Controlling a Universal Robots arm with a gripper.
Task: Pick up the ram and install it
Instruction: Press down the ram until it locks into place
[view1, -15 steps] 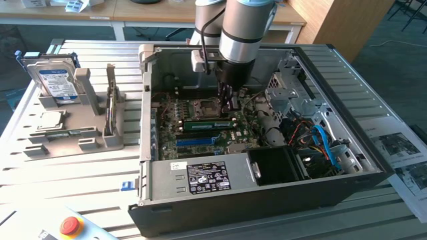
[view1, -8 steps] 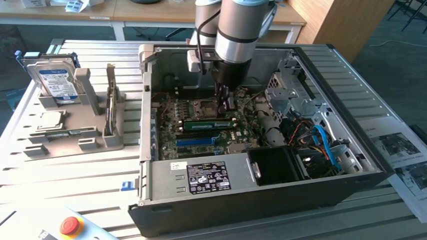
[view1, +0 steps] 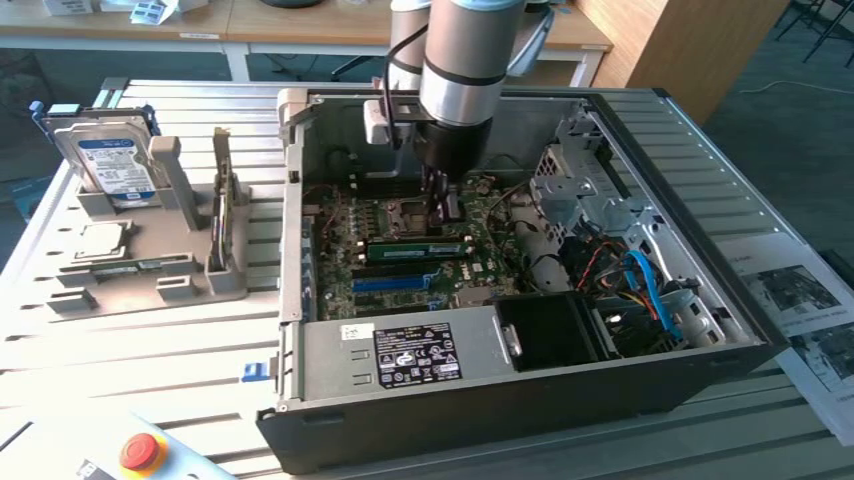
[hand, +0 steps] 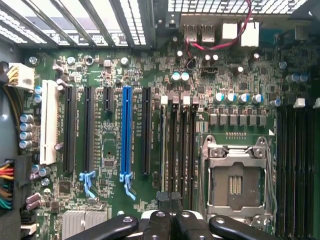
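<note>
The gripper (view1: 445, 205) hangs inside the open computer case (view1: 694, 370), near the middle of the exterior frame, its dark fingers (hand: 167, 222) pinched together over the motherboard (hand: 105, 145) with nothing visibly between them. A ram (view1: 415, 247) stick lies just below it in that frame, seated flat among the memory slots (hand: 177, 150) (whether fully latched I can't tell). At the frame's left, the grey holder tray (view1: 134, 275) carries the hard drive (view1: 110, 165) upright, another ram stick (view1: 222, 190) standing on edge, and the processor chip (view1: 102, 240) lying flat. The empty processor socket (hand: 236, 182) shows beside the slots, and a blue expansion slot (hand: 126, 132) further along the board.
</note>
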